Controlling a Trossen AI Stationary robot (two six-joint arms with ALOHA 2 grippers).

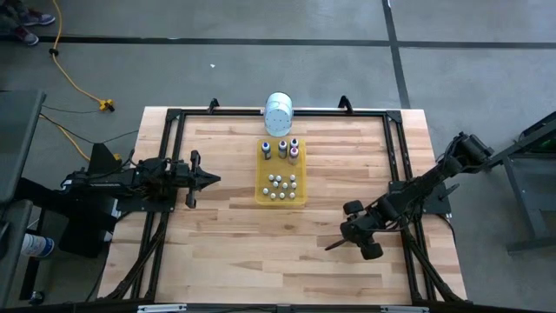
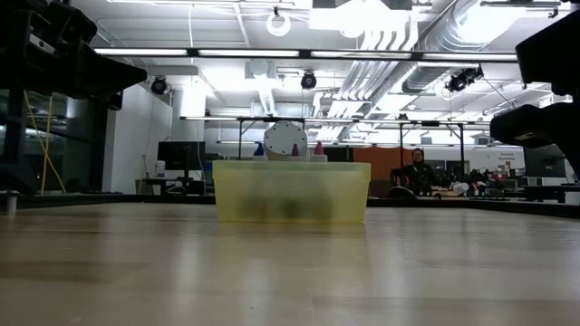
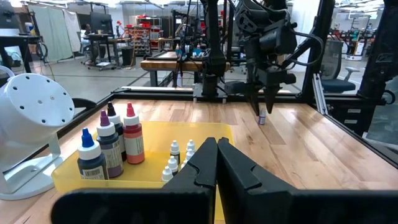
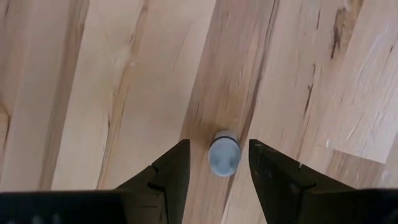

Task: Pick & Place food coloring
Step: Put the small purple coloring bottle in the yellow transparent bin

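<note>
Right gripper (image 4: 214, 163) points down over the counter (image 1: 226, 235) near its right edge, jaws apart, a small whitish-capped food coloring bottle (image 4: 223, 154) between the fingertips; contact unclear. Remaining food coloring bottles (image 1: 281, 182) stand in the yellow tray (image 1: 261, 193) toward the far edge. Left gripper (image 1: 208, 180) closed, empty, at the left side.
</note>
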